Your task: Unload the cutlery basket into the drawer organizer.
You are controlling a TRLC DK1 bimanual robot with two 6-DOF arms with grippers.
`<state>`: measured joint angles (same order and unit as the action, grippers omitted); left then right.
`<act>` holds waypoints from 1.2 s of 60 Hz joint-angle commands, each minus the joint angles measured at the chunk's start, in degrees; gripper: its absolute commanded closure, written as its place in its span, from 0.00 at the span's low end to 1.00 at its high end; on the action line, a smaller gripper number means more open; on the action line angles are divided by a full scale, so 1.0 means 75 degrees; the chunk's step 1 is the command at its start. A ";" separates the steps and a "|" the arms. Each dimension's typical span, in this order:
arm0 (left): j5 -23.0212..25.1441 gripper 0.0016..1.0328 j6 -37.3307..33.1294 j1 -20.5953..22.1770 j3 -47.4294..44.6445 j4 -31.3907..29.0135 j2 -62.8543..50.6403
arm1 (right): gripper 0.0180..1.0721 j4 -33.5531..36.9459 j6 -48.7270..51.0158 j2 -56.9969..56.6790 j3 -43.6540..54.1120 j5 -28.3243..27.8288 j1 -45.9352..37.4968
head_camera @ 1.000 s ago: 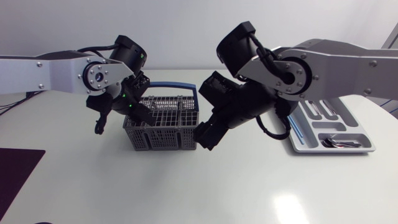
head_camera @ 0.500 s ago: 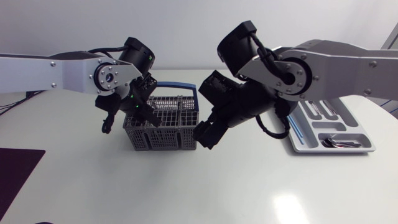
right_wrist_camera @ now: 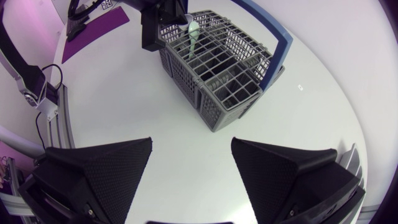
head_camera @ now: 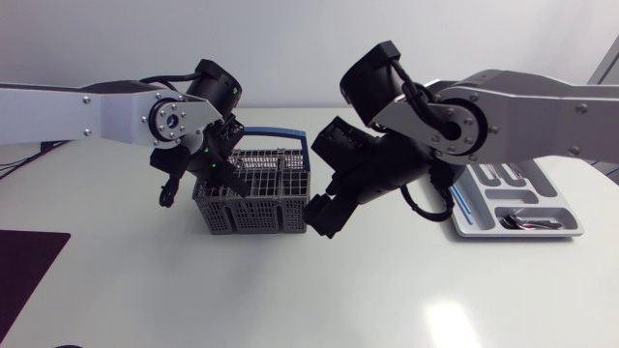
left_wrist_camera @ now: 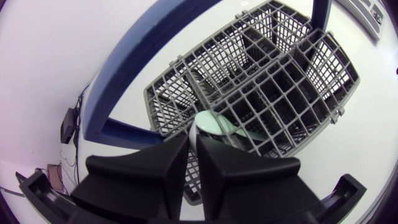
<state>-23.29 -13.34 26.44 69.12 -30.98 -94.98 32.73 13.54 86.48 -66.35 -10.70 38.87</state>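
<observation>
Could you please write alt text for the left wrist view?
The left end effector grips a white utensil standing in a grey cutlery basket with a blue handle, on a white table.

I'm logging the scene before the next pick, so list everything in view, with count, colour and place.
cutlery basket: one, grey mesh with a blue handle, near the table's middle.
pale green utensil: one, standing loose in the basket, its lower end inside.
drawer organizer: one, light grey, on the table's right side, partly behind the right arm.
cutlery: silver pieces, count unclear, in the organizer's compartments.
mat: one, dark purple, at the table's near left edge.
left tool: black, shut on a white utensil, at the basket's top.
right tool: black, open and empty, beside the basket's right end.
</observation>
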 commanded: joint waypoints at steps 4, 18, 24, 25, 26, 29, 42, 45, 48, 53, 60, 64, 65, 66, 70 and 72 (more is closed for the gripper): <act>-0.0071 0.94 -0.0026 0.0061 0.0194 0.0006 -0.0121 | 0.13 -0.0063 0.0093 -0.0175 0.0210 -0.0015 -0.0062; -0.0305 0.94 -0.0002 0.0143 0.0159 0.0018 -0.0074 | 0.12 -0.0087 0.0116 -0.0222 0.0315 -0.0015 -0.0062; -0.0352 0.94 -0.0002 0.0167 0.0100 0.0088 0.0019 | 0.12 -0.0075 0.0105 -0.0233 0.0338 -0.0015 -0.0062; -0.0352 0.94 -0.0002 0.0167 0.0077 0.0111 0.0043 | 0.12 -0.0075 0.0105 -0.0233 0.0327 -0.0027 -0.0062; -0.0352 0.94 0.0010 0.0178 0.0041 0.0147 0.0090 | 0.12 -0.0087 0.0105 -0.0245 0.0327 -0.0027 -0.0062; -0.0352 0.94 0.0056 0.0213 -0.0064 0.0217 0.0172 | 0.12 -0.0087 0.0105 -0.0245 0.0327 -0.0027 -0.0062; -0.0493 0.94 0.0174 0.0389 -0.0626 0.0838 0.0500 | 0.12 -0.0122 0.0081 -0.0245 0.0315 -0.0027 -0.0038; -0.0539 0.93 0.0209 0.0436 -0.0744 0.0967 0.0582 | 0.12 -0.0134 0.0070 -0.0245 0.0327 -0.0027 -0.0038; -0.0539 0.93 0.0221 0.0436 -0.0849 0.1084 0.0676 | 0.12 -0.0134 0.0070 -0.0269 0.0350 -0.0027 -0.0038; -0.0598 0.94 0.0221 0.0448 -0.1048 0.1283 0.0781 | 0.12 -0.0134 0.0070 -0.0292 0.0374 -0.0027 -0.0050; -0.0762 0.94 0.0209 0.0460 -0.1388 0.1682 0.0957 | 0.12 -0.0157 0.0081 -0.0304 0.0432 -0.0027 -0.0050; -0.0774 0.93 0.0174 0.0471 -0.1529 0.1846 0.1133 | 0.12 -0.0157 0.0081 -0.0315 0.0432 -0.0027 -0.0038; -0.0774 0.94 0.0162 0.0471 -0.1541 0.1858 0.1156 | 0.12 -0.0157 0.0081 -0.0315 0.0432 -0.0027 -0.0038; -0.0785 0.94 0.0162 0.0483 -0.1564 0.1858 0.1180 | 0.12 -0.0169 0.0081 -0.0304 0.0432 -0.0027 -0.0027; -0.0844 0.93 0.0127 0.0483 -0.1623 0.1893 0.1238 | 0.12 -0.0169 0.0081 -0.0304 0.0420 -0.0027 -0.0015; -0.0844 0.93 0.0103 0.0483 -0.1623 0.1893 0.1262 | 0.12 -0.0169 0.0070 -0.0315 0.0409 -0.0027 -0.0003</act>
<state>-28.77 -12.05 29.45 58.41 -17.47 -87.13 31.62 13.74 85.14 -64.49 -10.70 38.87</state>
